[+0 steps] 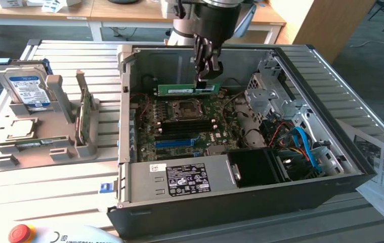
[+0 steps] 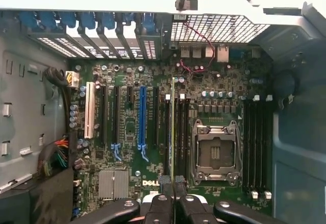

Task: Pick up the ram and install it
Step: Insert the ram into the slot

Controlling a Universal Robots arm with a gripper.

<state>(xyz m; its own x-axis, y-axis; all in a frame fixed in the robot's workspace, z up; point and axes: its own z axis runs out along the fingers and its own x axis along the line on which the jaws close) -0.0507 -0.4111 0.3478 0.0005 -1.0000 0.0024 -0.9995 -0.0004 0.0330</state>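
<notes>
My fingers (image 2: 182, 187) clamp the ram (image 1: 178, 90) near one end; it stands on edge, long axis pointing away from them.

The ram (image 1: 186, 90) is green with a white sticker. The gripper (image 1: 205, 80) is black. The big board (image 1: 178, 129) is dark green with one bright blue slot (image 2: 142, 117) and one white slot (image 2: 90, 109). The cables (image 1: 304, 143) are black, red, yellow and blue. The round button (image 1: 19, 233) is red. The hard drive (image 1: 24, 88) has a blue and white label.

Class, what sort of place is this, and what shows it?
Probably a robotics lab bench for computer assembly: an open computer case, the gripper holding the ram over its motherboard, and an emergency stop button.
</notes>
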